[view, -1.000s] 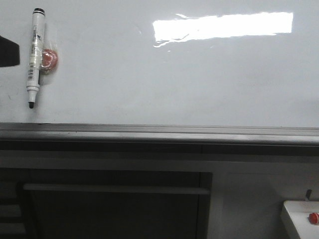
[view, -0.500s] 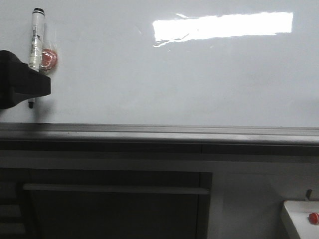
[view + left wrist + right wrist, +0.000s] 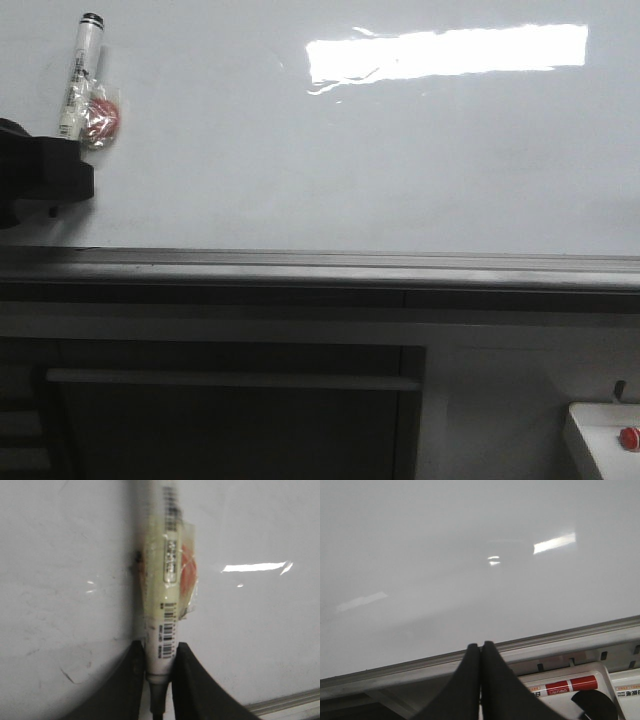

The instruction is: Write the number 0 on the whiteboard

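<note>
Glossy and white, the whiteboard (image 3: 360,150) fills most of the front view, with a bright rectangular glare (image 3: 447,52) near its top and a grey metal ledge (image 3: 320,266) along its lower edge. No stroke of the number 0 shows anywhere on the board, so the writing itself appears not to have begun.

At the board's upper left, a white marker (image 3: 79,75) stands nearly upright, tilted slightly, with a round red-orange piece (image 3: 101,117) beside its barrel. The left gripper (image 3: 45,180), a dark shape at the left edge, covers the marker's lower end. In the left wrist view, its two fingers (image 3: 132,680) are clenched on either side of the marker (image 3: 165,595) near the tip end, grasping it.

The right gripper (image 3: 480,680) has its fingers pressed together on nothing, hanging low in front of the ledge (image 3: 470,660), with a white tray of spare markers (image 3: 565,686) below. Judging from this, carrying the marker out and drawing the full loop all remain.
</note>
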You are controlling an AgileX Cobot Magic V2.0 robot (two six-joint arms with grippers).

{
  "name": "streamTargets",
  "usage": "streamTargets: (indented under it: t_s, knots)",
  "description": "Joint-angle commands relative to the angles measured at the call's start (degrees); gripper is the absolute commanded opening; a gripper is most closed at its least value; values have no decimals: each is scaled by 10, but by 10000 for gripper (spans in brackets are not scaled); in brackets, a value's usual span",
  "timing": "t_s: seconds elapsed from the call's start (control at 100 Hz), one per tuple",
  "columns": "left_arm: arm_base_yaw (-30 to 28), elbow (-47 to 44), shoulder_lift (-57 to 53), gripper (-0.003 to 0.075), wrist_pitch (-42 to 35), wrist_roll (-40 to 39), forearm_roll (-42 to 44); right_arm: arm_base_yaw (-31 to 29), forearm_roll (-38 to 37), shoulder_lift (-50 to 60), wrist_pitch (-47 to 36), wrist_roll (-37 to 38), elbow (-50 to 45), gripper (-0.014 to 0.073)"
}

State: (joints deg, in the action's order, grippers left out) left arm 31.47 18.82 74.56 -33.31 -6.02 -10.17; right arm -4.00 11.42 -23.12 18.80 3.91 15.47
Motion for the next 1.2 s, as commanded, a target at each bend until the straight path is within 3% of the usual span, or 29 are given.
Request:
streamTargets:
  t_s: [0.0, 0.14, 0.22, 0.34, 0.46, 0.56, 0.68, 0.74, 0.96, 1.19]
  knots:
    - [4, 17, -8, -20, -43, -6, -2, 0, 1, -8, -35, -3, 22, -67]
    - [4, 17, -12, -20, -43, -6, 45, 4, 1, -8, 14, -11, 51, -67]
    - [4, 17, -22, -20, -44, -6, 112, 34, 21, -8, 27, -67, 72, -67]
    - [4, 17, -37, -20, -73, -6, 249, 117, 77, -20, 71, -187, 113, -66]
    - [4, 17, -44, -20, -138, -6, 367, 212, 105, -47, 100, -243, 145, -50]
    - [4, 17, -46, -20, -169, -6, 456, 293, 109, -71, 93, -258, 167, 80]
    - [4, 17, -46, -20, -172, -6, 549, 380, 109, -99, 58, -265, 180, 358]
    - [4, 17, -46, -20, -175, -6, 587, 420, 109, -116, 48, -283, 186, 434]
    - [4, 17, -46, -20, -177, -6, 644, 530, 106, -192, -14, -305, 207, 434]
    - [4, 17, -46, -20, -181, -6, 668, 553, 106, -261, -49, -311, 234, 434]
